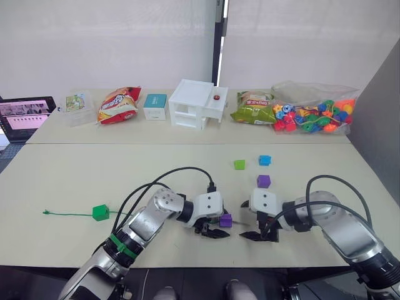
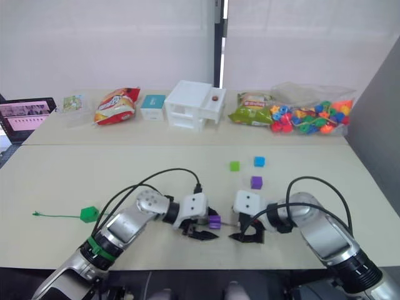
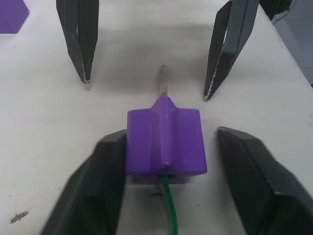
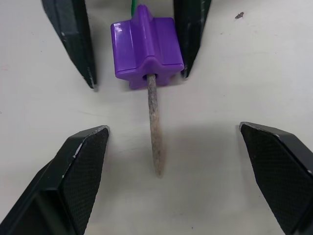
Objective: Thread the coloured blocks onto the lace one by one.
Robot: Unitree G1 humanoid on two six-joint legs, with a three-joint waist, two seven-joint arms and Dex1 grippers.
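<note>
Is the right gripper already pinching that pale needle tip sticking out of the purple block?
No: the right gripper is open, its fingers spread wide on both sides of the needle tip, touching neither it nor the purple block.

A thin green lace (image 1: 69,214) lies on the table (image 1: 75,175), its knotted end near the left edge. A green block (image 1: 100,212) is already strung on it there. Toward the front edge, mid-table, a purple block (image 3: 164,142) sits on the lace with the stiff pale tip (image 4: 154,132) poking out flat on the surface. Three loose blocks lie further back, right of centre: purple (image 1: 263,181), green (image 1: 239,165) and blue (image 1: 265,160).
</note>
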